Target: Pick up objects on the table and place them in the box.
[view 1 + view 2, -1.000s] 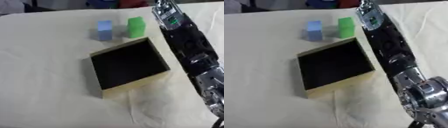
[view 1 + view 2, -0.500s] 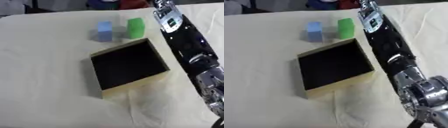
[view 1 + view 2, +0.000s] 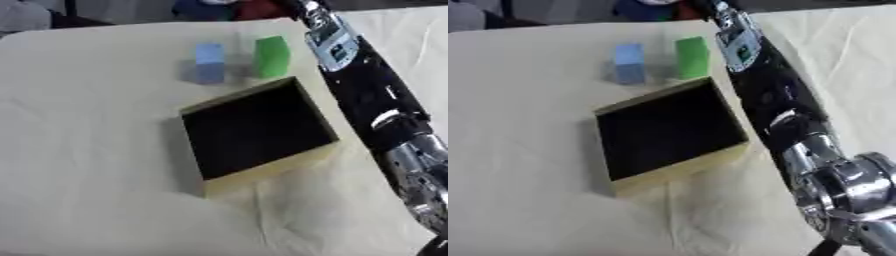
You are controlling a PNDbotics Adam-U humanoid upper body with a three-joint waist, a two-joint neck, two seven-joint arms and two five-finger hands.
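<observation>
Arm position is the only change from a moment ago: the right arm (image 3: pixel 776 100) now holds its hand lower, while the blue block (image 3: pixel 209 62), green block (image 3: pixel 272 55) and box (image 3: pixel 257 134) lie as before. The arm stretches along the box's right side; its hand is hidden past the far edge, so I cannot tell how its fingers stand. Both blocks stand side by side on the cream surface (image 3: pixel 87 150) just beyond the open, dark-lined box; no writing is readable.

Your right arm (image 3: pixel 780 100) stretches from the near right corner of the tabletop (image 3: pixel 96 150) along its right side toward the far edge. Its hand runs out of view there. Your left arm doesn't show.
</observation>
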